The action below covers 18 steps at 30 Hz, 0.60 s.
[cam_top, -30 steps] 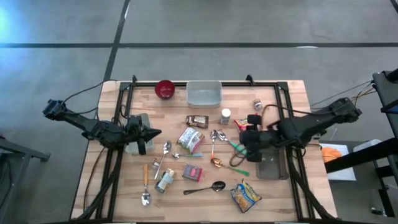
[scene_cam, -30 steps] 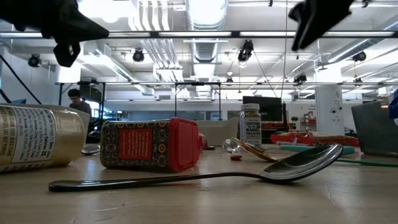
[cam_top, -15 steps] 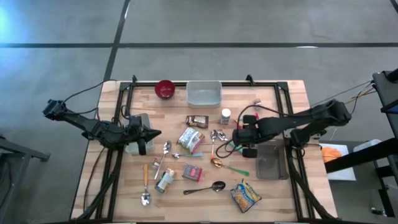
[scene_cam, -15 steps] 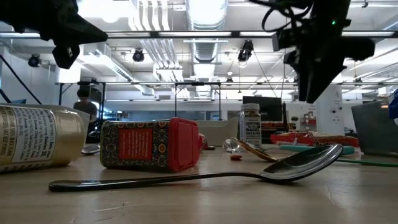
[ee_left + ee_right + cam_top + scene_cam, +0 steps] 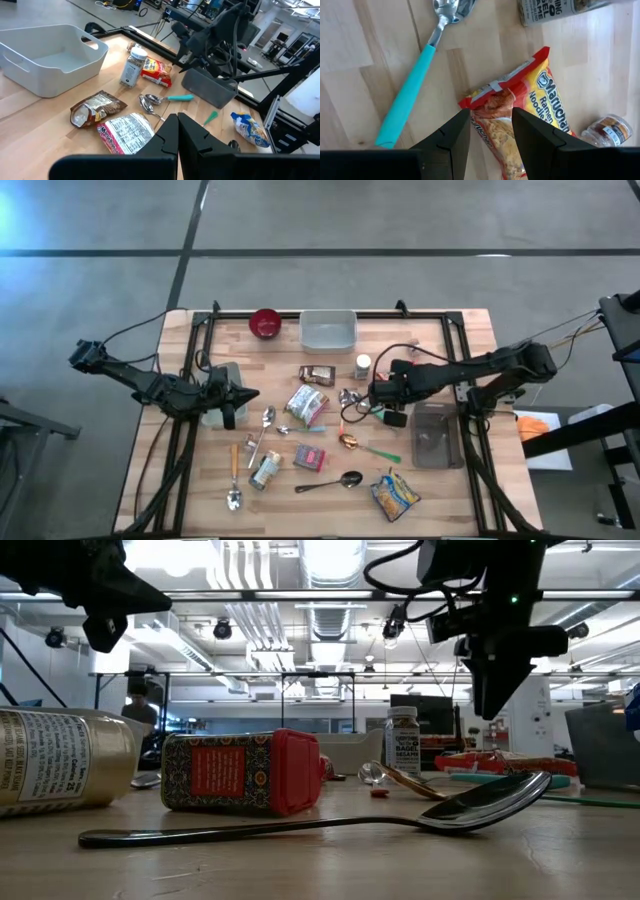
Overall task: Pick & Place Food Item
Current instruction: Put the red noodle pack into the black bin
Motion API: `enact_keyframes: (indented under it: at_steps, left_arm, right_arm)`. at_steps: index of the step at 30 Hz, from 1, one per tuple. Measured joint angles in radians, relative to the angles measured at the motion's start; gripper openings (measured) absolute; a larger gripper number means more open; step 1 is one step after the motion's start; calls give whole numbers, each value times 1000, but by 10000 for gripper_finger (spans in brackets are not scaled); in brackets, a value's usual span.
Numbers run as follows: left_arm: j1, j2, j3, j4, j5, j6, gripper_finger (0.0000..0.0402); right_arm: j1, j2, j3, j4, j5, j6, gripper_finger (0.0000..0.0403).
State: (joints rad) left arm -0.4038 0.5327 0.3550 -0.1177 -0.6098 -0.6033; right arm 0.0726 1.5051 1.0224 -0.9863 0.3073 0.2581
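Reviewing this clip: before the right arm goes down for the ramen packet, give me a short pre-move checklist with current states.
1. Right tool over the ramen packet: ok.
2. Right tool's fingers apart enough to straddle the packet's end: not yet, only part open.
3. Nothing held in the right tool: ok.
4. Teal-handled spoon apart from the packet: ok.
5. Left tool shut, waiting on the table's left side: ok.
6. White bin free to receive: ok.

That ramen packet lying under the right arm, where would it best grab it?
Probably from straight above, across the ramen packet's narrow width near its crimped end. It lies flat on the table, and the right gripper's part-open fingers hover over that end, clear of the teal-handled spoon.
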Motion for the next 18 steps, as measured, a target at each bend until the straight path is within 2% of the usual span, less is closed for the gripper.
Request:
enact_keyframes:
  at_steps: [7,18]
  left_arm:
    - [0,0,0,-11,0,0,0]
    - [0,0,0,-17,0,0,0]
  right_arm:
    - [-20,29,-28,6,0,-80,141]
    - [-14,155,-39,35,7,-257,141]
